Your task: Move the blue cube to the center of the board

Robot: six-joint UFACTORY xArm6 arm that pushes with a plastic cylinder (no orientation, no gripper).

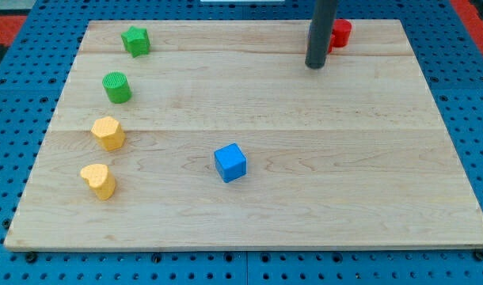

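End effector rod's tip (315, 66), holding nothing, is sitting far right by the red block (340, 32), needing to go around the near-left blue cube (230, 162) and be pushing it gently toward the worktop (368, 182) middle.

Rod: upright, dark, entering from the view's top edge.
My tip (315, 66): on the table, near its top-right corner.

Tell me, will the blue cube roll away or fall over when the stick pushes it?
Probably neither. The blue cube sits flat on its face, so it should slide, not roll. The wooden board looks smooth, so it may glide easily. An off-centre push from my tip would likely spin it.
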